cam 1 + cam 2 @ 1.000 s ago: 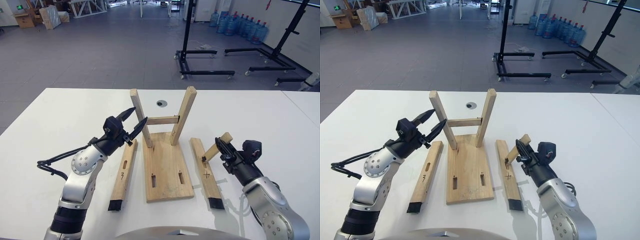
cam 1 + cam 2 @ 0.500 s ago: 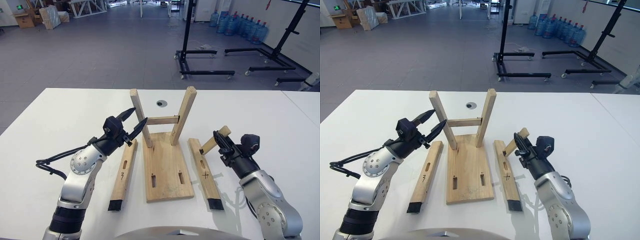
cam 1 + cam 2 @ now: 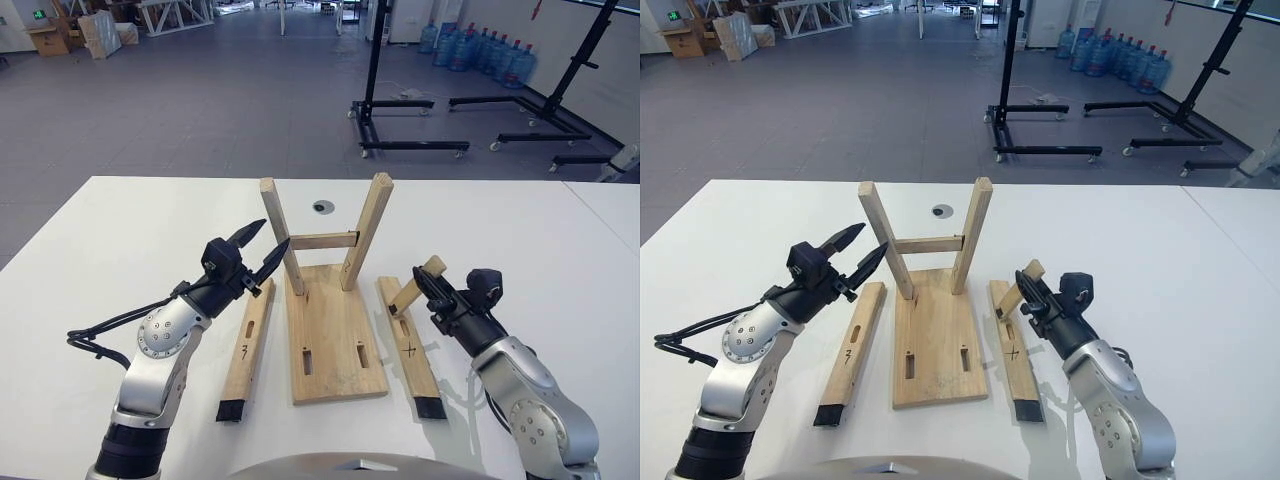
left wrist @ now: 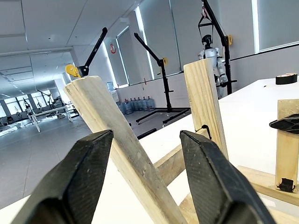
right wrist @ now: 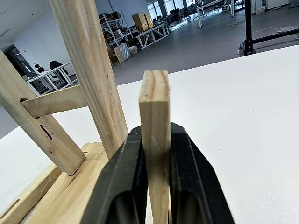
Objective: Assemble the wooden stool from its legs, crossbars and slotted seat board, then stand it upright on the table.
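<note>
White tabletop (image 3: 130, 230) fills the front. Behind it is a big grey hall with black metal stands (image 3: 405, 100) and blue water bottles (image 3: 500, 55).

A pale wooden seat board (image 3: 335, 345) lies flat in the middle of the tabletop. Two legs stand up from its far end, the left standing leg (image 3: 280, 235) and the right standing leg (image 3: 365, 230). Their tops lean apart, and a thin crossbar (image 3: 325, 240) joins them. Two bare slots (image 3: 307, 362) show near the board's close end.

The left loose leg (image 3: 247, 345) lies flat just left of the board, and the right loose leg (image 3: 412, 350) lies just right of it. Each has a black tip at the close end, a slot and a small dark pen mark.

The left hand (image 3: 277, 231) is partly open, with the left standing leg just in front of its fingertips (image 4: 88, 177). I cannot tell if they touch it. The right hand (image 5: 155, 140) is pinched tight on a short bar (image 3: 420, 285). The bar tilts up, with its low end on the right loose leg.
</note>
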Robot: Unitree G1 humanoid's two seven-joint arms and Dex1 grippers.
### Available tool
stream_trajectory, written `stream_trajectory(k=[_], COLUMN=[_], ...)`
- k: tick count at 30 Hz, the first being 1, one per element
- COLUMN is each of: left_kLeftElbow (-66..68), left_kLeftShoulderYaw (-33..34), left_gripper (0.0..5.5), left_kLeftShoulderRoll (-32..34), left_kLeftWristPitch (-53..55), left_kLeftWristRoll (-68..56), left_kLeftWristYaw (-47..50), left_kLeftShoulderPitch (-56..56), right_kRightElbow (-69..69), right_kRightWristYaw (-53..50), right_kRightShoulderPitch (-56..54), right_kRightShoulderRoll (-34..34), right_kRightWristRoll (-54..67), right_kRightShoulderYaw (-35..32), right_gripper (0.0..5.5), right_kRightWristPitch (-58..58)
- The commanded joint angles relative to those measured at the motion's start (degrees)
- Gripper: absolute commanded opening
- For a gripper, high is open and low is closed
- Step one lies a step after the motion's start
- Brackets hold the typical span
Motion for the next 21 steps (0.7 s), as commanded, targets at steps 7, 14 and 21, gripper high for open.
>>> stream_trajectory(k=[7, 14, 21], left_kLeftElbow=[1.6, 1.3, 1.6], left_kLeftShoulderYaw=[0.4, 0.4, 0.7], left_gripper=[2.62, 2.62, 2.62], left_kLeftShoulderRoll=[0.8, 0.3, 0.3], left_kLeftWristPitch=[0.2, 0.2, 0.0], left_kLeftWristRoll=[-0.5, -0.3, -0.3], left_kLeftWristYaw=[-2.0, -1.6, -1.6], left_kLeftShoulderPitch=[-2.4, -1.9, -2.1], right_kRightElbow=[-3.6, -3.0, -2.3], right_kRightWristYaw=[-1.5, -1.7, -1.4], right_kRightShoulderPitch=[0.2, -0.8, -1.7], right_kRightShoulderRoll=[2.2, 1.2, 1.5], right_kRightWristRoll=[-0.5, 0.2, 0.0], right_kRightShoulderYaw=[-0.3, -2.1, -2.0], right_gripper=[0.38, 0.38, 0.38], right_kRightWristPitch=[-2.7, -2.3, -2.1])
